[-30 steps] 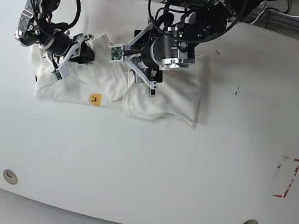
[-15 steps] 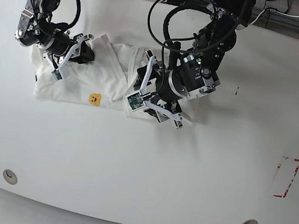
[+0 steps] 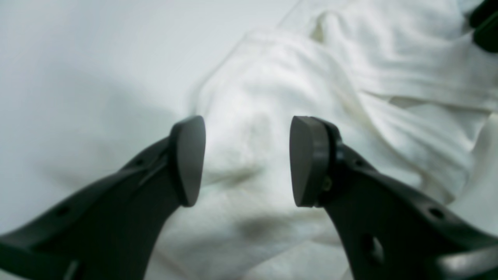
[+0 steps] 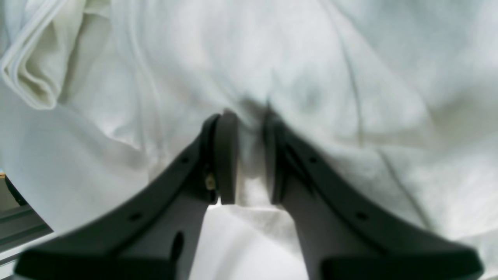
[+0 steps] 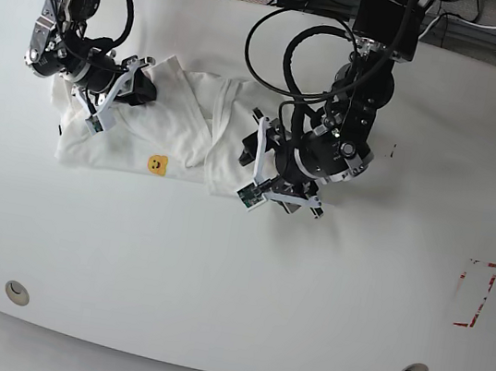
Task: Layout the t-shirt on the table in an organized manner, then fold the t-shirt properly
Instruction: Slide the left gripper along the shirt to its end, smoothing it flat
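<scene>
t-shirt (image 5: 181, 134): crumpled on the far left of the table (image 5: 233, 286)
right hand (image 4: 245, 155): clenched on a fabric fold
left hand (image 3: 247, 159): spread over the near edge, grasping nothing
risk: grabbing extra layers would bunch the shirt instead of flattening it

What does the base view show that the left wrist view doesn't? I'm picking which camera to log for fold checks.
Only the base view shows the whole table, its red-outlined mark, the shirt's small yellow print and the right gripper on the cloth. Only the left wrist view shows the left gripper open, nothing between its fingertips, above a crumpled edge. Both show the t-shirt rumpled, not flat.
</scene>
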You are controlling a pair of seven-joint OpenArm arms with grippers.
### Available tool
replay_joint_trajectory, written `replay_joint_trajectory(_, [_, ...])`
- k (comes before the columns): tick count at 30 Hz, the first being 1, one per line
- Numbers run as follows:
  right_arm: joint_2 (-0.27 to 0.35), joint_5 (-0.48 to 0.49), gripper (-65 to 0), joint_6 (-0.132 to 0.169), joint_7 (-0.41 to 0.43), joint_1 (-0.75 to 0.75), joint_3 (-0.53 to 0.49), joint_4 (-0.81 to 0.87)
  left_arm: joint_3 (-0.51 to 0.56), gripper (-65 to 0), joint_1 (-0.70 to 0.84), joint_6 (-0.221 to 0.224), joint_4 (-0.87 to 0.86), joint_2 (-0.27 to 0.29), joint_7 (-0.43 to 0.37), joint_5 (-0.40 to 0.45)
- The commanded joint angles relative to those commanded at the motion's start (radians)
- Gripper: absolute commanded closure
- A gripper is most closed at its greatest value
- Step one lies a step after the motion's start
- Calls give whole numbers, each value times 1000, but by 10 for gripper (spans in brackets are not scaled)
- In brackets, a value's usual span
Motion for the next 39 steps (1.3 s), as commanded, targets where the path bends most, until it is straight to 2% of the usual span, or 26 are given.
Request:
replay_joint_trajectory(8, [-2, 0, -130, 0, 0, 5, 0, 0, 5, -325, -3, 0, -178, -43, -109, -58])
replay_joint_trajectory(13, [-2, 0, -135, 0, 0, 8, 0, 0, 3, -325, -31, 0, -215, -43, -123, -86])
replay_joint_trajectory(18, [-2, 0, -138, 0, 0, 18, 0, 2, 3, -325, -26, 0, -86, -54, -97, -155])
replay_joint_trajectory(22, [-2, 0, -138, 0, -2, 26, 0, 2, 0, -325, -28, 0, 77, -84, 3, -222])
replay_joint_trajectory(24, [-2, 0, -138, 0, -2, 29, 0, 2, -2, -325, -26, 0, 126, -95, 28, -239])
replay_joint_trajectory(27, [-2, 0, -138, 0, -2, 31, 0, 2, -2, -325, -9, 0, 183, -143, 60, -245])
replay_joint_trajectory(31, [-2, 0, -138, 0, -2, 35, 0, 2, -25, -325, 29, 0, 189, -206, 60, -247])
replay_joint_trajectory(39, [-2, 0, -138, 0, -2, 43, 2, 2, -54, -325, 87, 0, 170, -276, 14, -249])
